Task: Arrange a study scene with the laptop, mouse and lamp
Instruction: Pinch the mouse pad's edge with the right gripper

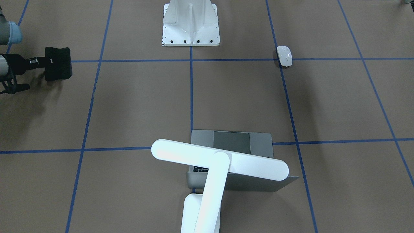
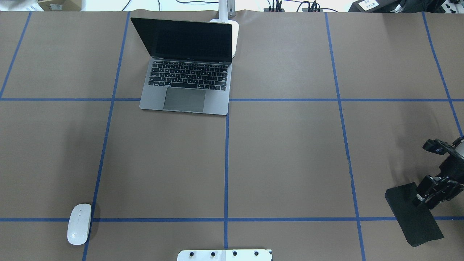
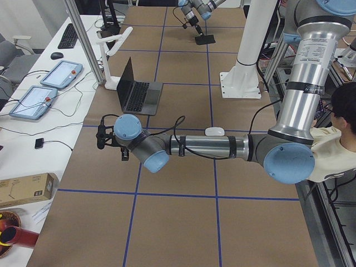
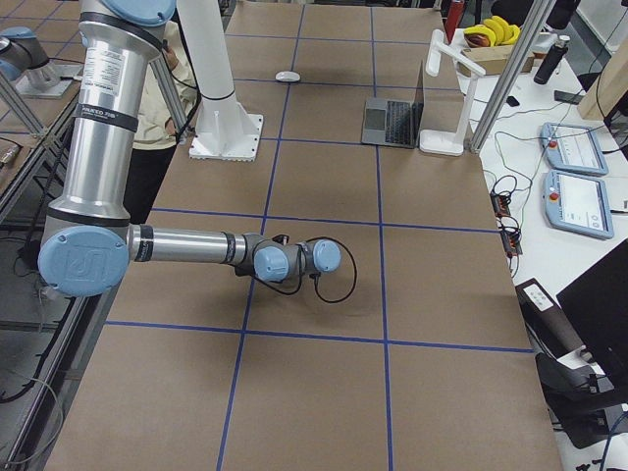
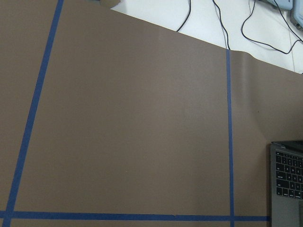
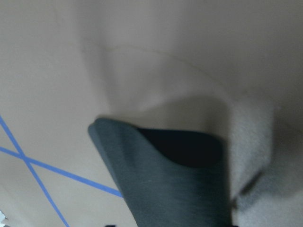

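Laptop [image 2: 185,72] is sitting open on the brown, blue-taped desk [image 2: 290,156], with the lamp [image 1: 213,174] standing just behind it and the mouse [image 2: 79,224] lying well apart from it. Far from the laptop, the right gripper [image 2: 421,200] is clamping a black pad [image 2: 417,221]. The left gripper [image 3: 102,137] is open.

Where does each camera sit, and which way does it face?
Front-facing: opposite the robot; lamp, right gripper.
Overhead: behind the robot; laptop, mouse, right gripper holding black pad.
Left: left table end; left arm nearest.
Right: right table end; right arm nearest.
Left wrist: table, laptop corner; no gripper.
Right wrist: black pad close-up.
Shared: front-facing, overhead both show mouse.
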Available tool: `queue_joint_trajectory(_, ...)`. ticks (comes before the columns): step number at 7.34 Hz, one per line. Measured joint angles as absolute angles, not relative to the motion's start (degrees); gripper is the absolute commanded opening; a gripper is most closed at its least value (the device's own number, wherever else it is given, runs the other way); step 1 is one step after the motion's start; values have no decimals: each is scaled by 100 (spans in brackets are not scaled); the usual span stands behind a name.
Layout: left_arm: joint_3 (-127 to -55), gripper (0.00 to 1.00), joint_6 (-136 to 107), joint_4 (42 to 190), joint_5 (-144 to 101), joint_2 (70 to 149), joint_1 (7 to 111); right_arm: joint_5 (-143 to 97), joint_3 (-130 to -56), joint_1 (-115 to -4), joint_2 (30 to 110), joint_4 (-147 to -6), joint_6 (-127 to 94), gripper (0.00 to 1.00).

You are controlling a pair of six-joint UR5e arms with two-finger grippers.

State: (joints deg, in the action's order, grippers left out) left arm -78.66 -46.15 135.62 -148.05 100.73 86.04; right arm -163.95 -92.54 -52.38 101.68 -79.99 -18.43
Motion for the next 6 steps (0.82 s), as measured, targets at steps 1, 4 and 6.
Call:
queue_joint_trajectory(1,-7861,100,-4552,13556,-14825,10066,8617,-16345,-9303,-5238,10151,-7998,-1898,0)
queue_joint_trajectory(4,-7842,100,-4311,13441,-14918,10049,8680,-16153,-9577,-5243,10128,-7998,-2004,0)
queue_joint_trajectory(6,-7843,100,-4282,13392,-14952,10046,8696,-16021,-9842,-5246,10105,-7998,-2236,0)
